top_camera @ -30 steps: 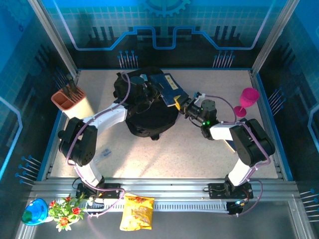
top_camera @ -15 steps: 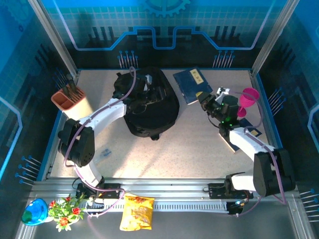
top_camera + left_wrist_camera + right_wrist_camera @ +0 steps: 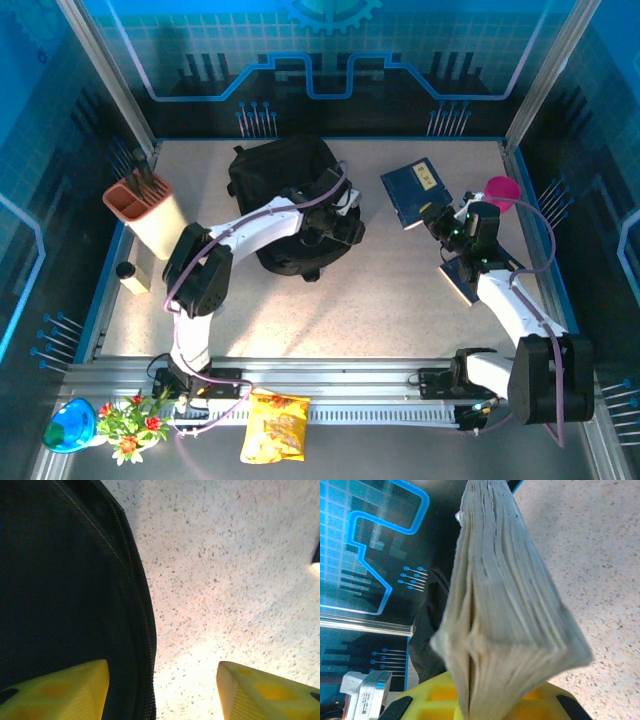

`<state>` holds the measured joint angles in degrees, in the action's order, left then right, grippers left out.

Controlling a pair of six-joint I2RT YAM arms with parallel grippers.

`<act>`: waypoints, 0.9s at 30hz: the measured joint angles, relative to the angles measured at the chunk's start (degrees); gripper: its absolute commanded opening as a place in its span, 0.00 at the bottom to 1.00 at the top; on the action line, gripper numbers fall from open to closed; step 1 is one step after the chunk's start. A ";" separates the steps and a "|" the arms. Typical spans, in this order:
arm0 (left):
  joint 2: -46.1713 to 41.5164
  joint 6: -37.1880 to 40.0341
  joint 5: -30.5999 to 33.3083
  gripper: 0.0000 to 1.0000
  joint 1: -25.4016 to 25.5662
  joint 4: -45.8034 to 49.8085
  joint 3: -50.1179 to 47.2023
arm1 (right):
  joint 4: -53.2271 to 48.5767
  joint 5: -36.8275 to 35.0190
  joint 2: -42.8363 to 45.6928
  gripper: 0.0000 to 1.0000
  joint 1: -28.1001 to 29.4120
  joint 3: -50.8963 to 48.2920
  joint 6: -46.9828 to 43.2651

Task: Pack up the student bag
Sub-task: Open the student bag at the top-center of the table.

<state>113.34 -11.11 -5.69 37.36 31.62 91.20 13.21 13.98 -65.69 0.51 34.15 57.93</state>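
A speckled table [image 3: 380, 310] inside a blue-lit enclosure, with two arms reaching over it.
The left end effector [image 3: 350, 228] has its yellow fingers [image 3: 55, 690] spread wide with nothing between them, over the right edge of the student bag [image 3: 285, 185]. The bag lies at the far middle of the table, its zip running below the gap between the fingers. The right end effector [image 3: 438, 214] is clamped on a blue book [image 3: 413, 187], the page block [image 3: 505, 605] pinched between its pads. A pink goblet [image 3: 500, 190] stands just beside it, to the right.
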 measured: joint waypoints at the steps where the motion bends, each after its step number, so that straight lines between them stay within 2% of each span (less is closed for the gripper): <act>1: 0.92 1.11 0.35 0.58 0.04 1.38 1.46 | -0.28 0.04 0.02 0.05 -0.17 -0.09 -0.13; 7: 5.70 6.21 2.62 0.53 -0.07 9.44 8.13 | -0.39 0.39 0.02 0.05 -0.42 -0.20 -0.20; 12: 8.52 8.85 3.48 0.40 -0.07 14.43 11.15 | -0.33 0.87 0.11 0.05 -0.59 -0.79 -0.17; 19: 8.76 10.08 3.52 0.23 -0.07 17.62 13.70 | -0.33 1.44 0.11 0.05 -0.59 -1.11 -0.15; 27: 8.76 9.99 -0.07 0.14 -0.46 19.17 15.17 | -0.33 1.44 0.11 0.05 -0.61 -1.22 -0.15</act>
<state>122.10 -1.13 -5.76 36.91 50.78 106.37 12.88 15.42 -65.58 -0.10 32.93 57.78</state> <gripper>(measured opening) 0.174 0.113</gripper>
